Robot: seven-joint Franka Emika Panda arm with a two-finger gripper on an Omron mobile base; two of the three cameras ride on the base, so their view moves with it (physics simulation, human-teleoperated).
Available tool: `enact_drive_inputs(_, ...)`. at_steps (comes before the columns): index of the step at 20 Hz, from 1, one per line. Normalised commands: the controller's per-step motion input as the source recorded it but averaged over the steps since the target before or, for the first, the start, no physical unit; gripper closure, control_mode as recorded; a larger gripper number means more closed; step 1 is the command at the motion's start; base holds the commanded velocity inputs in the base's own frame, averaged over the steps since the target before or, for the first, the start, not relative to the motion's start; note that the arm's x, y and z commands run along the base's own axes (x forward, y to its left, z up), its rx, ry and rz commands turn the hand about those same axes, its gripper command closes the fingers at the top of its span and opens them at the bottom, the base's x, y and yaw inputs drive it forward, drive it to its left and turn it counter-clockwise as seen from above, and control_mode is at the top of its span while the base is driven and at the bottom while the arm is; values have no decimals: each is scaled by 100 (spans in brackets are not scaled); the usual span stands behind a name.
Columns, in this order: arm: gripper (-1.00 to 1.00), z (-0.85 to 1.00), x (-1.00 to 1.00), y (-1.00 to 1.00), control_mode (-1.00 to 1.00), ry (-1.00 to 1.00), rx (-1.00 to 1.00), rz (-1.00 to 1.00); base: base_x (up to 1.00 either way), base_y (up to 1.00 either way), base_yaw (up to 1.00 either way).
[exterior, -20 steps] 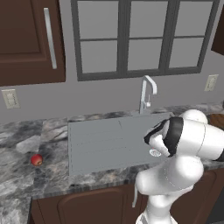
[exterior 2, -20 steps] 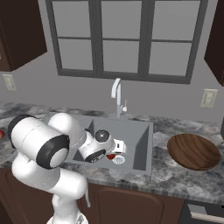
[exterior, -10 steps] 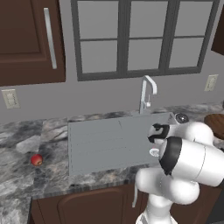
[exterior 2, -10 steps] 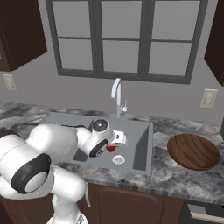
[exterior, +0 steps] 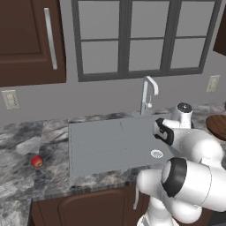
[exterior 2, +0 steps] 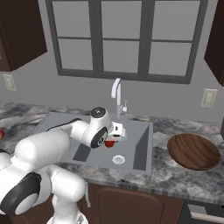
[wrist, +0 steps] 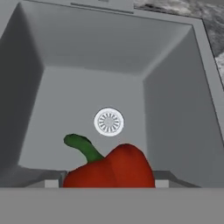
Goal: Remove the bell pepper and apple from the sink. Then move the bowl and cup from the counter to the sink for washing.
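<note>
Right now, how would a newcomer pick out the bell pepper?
Find the grey sink under the window. Above its basin, held between my fingertips, is the bell pepper: bright red with a curved green stem, unlike the stemless red apple out on the counter.

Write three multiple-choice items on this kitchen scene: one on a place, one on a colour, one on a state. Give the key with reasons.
1. Where is the apple?
A. On the counter, left of the sink
B. On the window sill
C. Under the faucet

2. What colour is the stem of the bell pepper?
A. Yellow
B. Green
C. White

3. What state is the bell pepper in?
A. Lying on the drain
B. Cut in halves
C. Held in the pincer over the basin

Key: 1 A, the left base view shows it on the stone beside the drainboard. 2 B, the hand view shows a curved green stem. 3 C, the hand view shows it close between the fingertips, with the drain well beyond it.
</note>
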Motion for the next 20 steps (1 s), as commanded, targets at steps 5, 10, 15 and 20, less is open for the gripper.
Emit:
enact_drive_inputs(5, 100, 39, -19, 0, -100, 14, 0, 0, 0, 0, 0)
enact_drive_inputs(10, 100, 37, -25, 0, -100, 6, 2, 0, 0, 0, 0)
enact_drive_inputs(15, 100, 34, -25, 3, -100, 1, 5, 0, 0, 0, 0)
enact_drive_inputs(20, 100, 21, -27, 18, -100, 1, 4, 0, 0, 0, 0)
